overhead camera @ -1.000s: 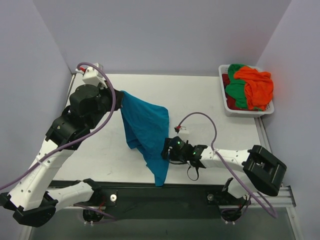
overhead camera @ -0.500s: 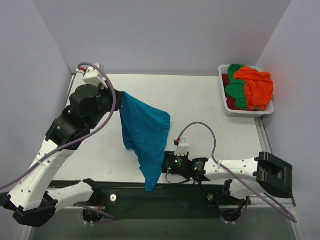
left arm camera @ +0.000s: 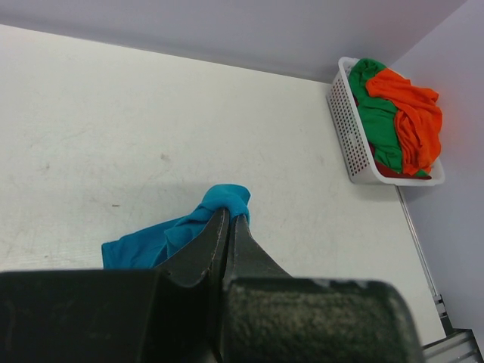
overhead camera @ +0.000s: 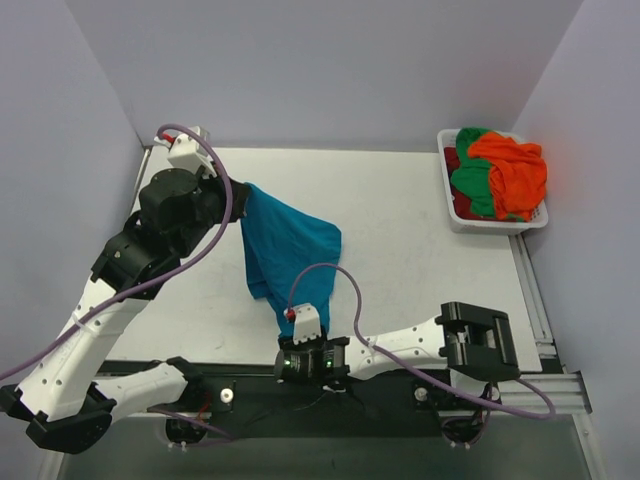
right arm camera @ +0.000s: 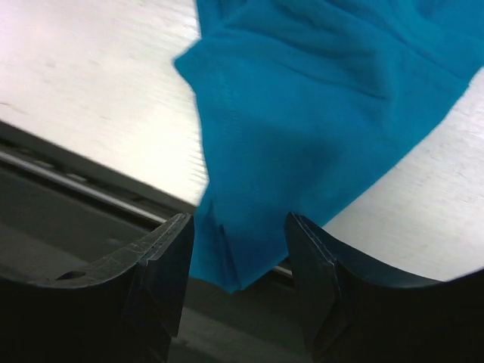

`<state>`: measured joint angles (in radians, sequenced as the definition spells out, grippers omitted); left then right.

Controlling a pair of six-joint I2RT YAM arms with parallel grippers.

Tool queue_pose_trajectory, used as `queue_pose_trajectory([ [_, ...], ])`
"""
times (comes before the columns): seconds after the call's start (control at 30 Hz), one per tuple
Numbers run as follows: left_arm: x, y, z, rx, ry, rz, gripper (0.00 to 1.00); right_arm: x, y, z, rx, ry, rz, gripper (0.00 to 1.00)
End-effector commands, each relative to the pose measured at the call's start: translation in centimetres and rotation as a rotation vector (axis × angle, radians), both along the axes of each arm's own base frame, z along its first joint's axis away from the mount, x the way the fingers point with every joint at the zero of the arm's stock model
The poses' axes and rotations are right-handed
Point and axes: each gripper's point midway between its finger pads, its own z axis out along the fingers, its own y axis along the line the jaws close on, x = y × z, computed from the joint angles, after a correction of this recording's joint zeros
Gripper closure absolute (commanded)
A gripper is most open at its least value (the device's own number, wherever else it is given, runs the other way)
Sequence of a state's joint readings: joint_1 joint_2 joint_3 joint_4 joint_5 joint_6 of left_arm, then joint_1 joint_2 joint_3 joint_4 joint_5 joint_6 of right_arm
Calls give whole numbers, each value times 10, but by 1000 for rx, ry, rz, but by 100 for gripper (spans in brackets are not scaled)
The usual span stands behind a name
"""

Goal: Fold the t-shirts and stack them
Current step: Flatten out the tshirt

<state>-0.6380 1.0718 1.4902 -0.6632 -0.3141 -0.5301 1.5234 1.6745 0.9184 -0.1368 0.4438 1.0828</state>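
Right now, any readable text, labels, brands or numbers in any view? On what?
None readable in any view.
The teal t-shirt, white basket and table carry no print.
The white module on the right wrist shows only a red spot, and any marking is too small to read.

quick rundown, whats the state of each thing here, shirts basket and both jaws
teal t-shirt: unfolded, one corner lifted, low end over the near edge of the table
left jaws: shut on its bunched corner
right jaws: open, straddling its low end
white basket: full
orange t-shirt: crumpled, top of the basket heap
green t-shirt: crumpled in the basket
dark red t-shirt: mostly buried
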Motion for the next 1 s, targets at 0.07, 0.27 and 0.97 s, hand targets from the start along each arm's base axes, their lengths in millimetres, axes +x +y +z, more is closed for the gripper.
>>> queue_pose_trajectory([
  [0.07,-4,4,20,-26,-59,-8,100,7,-30,-1,-174,-82,-50,48],
  [0.27,-5,6,18,-24,-60,-5,100,-2,-33,-15,-228,-59,-31,57],
  [0.97,-10,52,97,-67,-206,135,100,119,-202,246,-55,-480,-392,100],
])
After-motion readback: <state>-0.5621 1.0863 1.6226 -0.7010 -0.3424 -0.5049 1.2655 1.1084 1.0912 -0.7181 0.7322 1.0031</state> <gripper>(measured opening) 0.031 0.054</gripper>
